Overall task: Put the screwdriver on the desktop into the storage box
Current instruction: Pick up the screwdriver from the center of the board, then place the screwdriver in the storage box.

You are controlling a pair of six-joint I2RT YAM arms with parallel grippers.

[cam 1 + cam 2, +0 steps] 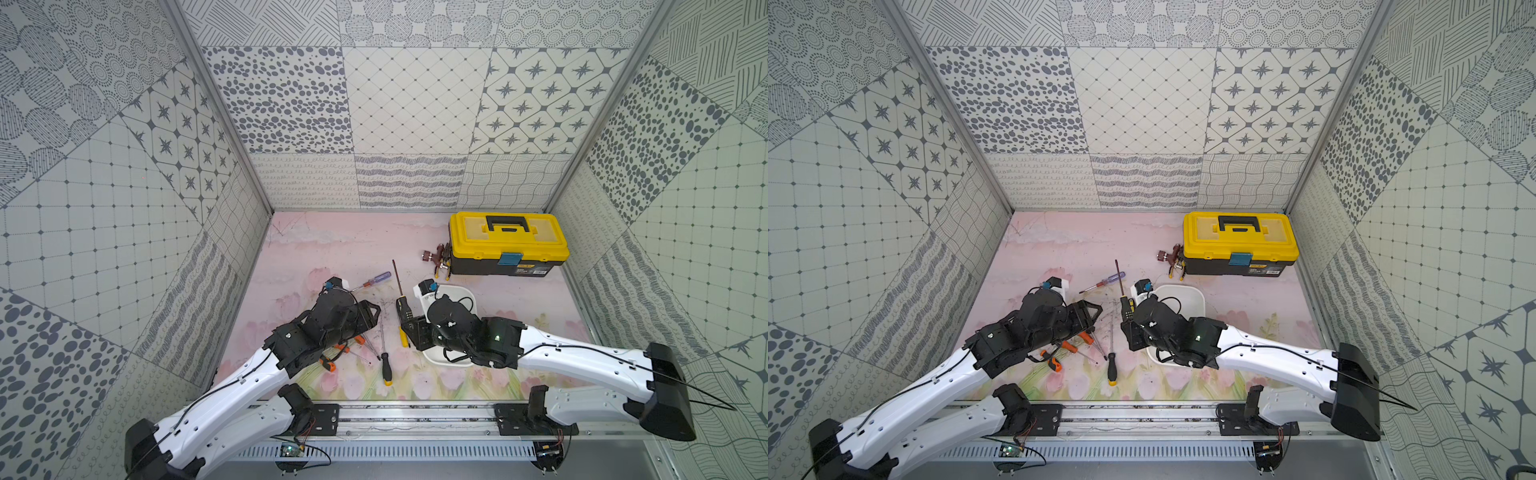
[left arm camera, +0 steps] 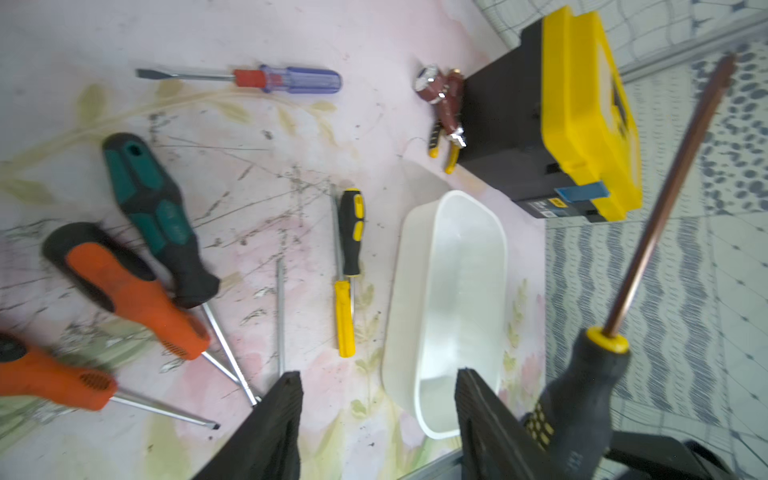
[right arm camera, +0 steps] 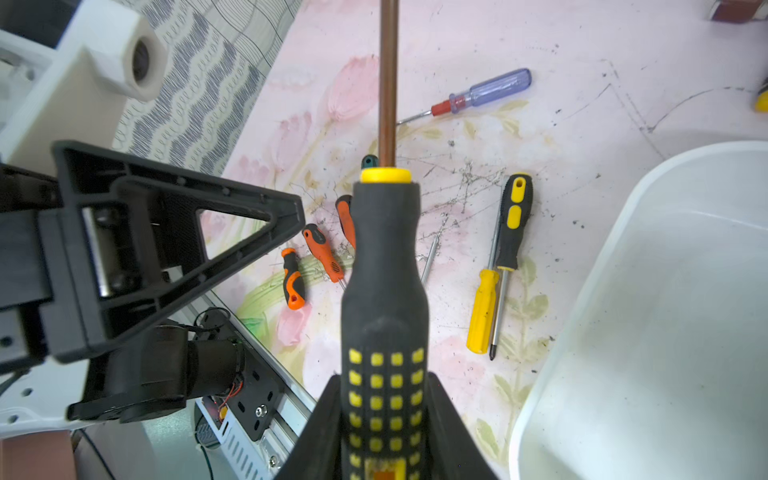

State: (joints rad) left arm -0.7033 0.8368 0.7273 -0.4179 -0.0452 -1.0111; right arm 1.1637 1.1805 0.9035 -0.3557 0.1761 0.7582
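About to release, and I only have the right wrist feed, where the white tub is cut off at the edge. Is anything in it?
Observer: No. The left wrist view shows the whole storage box, and it is bare inside.
Operator: I only see the left gripper side-on. Is it carrying anything?
Observer: No. The left gripper has its jaws open, with nothing between them.
Operator: Am I over the tub?
Observer: It doesn't look like it. In a top view the held screwdriver sits beside the box, on the left arm's side, with its shaft pointing away from the robot.
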